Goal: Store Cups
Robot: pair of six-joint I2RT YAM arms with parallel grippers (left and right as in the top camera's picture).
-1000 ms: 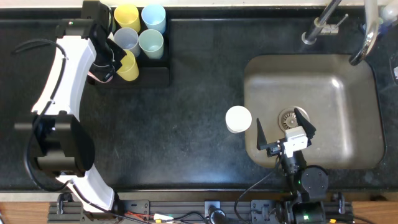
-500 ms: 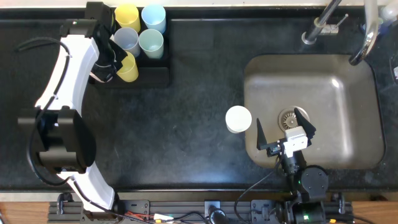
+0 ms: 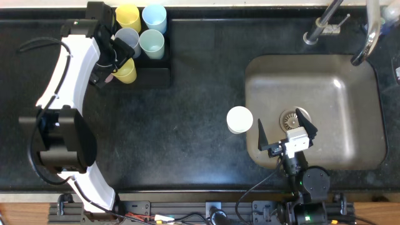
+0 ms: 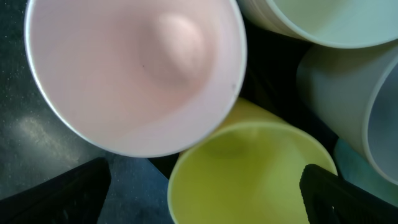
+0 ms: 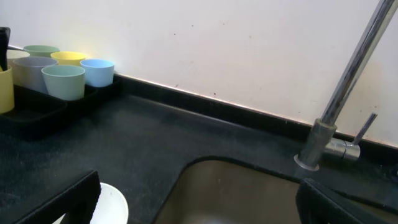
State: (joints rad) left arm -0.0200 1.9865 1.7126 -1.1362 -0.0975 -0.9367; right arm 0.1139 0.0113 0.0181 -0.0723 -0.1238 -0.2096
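**Hovering over the tray, cups half hidden**

Left gripper (image 4: 205, 186) has its fingers spread wide. A yellow cup (image 4: 249, 168) sits between them, unpinched, with a pink cup (image 4: 130, 68) touching it; both are cut off at the edges. From above, the arm hides that corner of the tray (image 3: 156, 75). Right gripper (image 3: 279, 119) is open too, over the sink (image 3: 337, 100), with a white cup (image 3: 239, 119) on the counter just beside it.

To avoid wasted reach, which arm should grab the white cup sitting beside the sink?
Right. The right hand, open, sits just beside the white cup; the left hand is far off at the tray of cups.
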